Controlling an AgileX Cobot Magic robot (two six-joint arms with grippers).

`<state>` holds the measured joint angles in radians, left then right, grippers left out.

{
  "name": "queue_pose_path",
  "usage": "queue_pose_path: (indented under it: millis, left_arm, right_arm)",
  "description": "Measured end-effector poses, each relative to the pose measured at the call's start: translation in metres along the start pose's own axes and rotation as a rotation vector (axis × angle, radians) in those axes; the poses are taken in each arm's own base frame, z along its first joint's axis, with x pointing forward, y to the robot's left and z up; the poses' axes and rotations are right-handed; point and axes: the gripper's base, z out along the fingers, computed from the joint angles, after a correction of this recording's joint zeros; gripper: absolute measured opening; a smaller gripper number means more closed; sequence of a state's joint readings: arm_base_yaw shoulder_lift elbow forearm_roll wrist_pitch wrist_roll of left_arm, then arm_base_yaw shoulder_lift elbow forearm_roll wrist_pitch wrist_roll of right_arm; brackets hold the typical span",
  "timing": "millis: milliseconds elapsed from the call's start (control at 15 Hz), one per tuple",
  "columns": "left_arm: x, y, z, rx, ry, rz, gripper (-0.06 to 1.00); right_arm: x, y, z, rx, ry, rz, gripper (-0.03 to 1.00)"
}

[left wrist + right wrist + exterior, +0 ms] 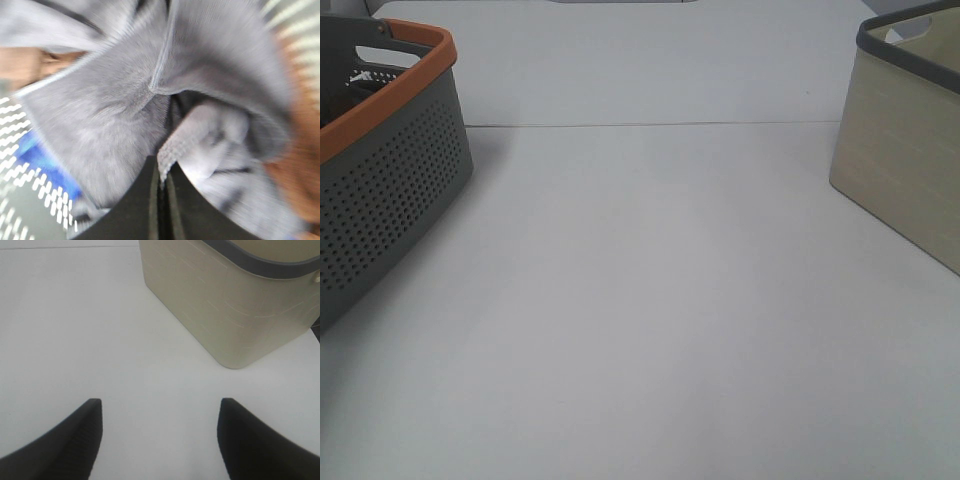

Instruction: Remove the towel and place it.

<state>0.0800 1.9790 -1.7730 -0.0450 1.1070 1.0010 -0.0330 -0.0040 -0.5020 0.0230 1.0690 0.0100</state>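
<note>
**Left grip clenched on the towel, right grip released over bare table**

From high up, a perforated grey plastic basket with an orange rim [390,190] stands at the left edge. A beige fabric-look bin with a dark grey rim [900,170] stands at the right edge. The frame cuts both off. The white table [650,300] lies wide open between them, with a thin seam crossing it farther back.

My left wrist view is blurred. My left gripper [161,172] is clenched on a fold of the grey terry-cloth towel [115,115], its stitched hem caught between the fingers. The towel fills most of the view, and the basket's orange rim and perforated wall show on either side of it. I cannot identify the blue patch [42,160] below.

My right gripper [160,410] hangs released, fingers wide apart, over bare table near the bin, whose top is cropped.
</note>
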Motion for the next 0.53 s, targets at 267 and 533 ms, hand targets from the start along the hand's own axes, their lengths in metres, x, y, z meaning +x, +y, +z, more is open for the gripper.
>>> queue_pose_path:
  millis: [267, 533]
  left_arm:
    - [0.003, -0.013, -0.074, -0.049, -0.056, -0.021, 0.0]
    - [0.01, -0.031, -0.148, -0.175, -0.163, -0.039, 0.0]
  right_arm:
    - [0.0, 0.0, 0.0, 0.0, 0.0, 0.0, 0.59]
    - [0.0, 0.0, 0.0, 0.0, 0.0, 0.0, 0.59]
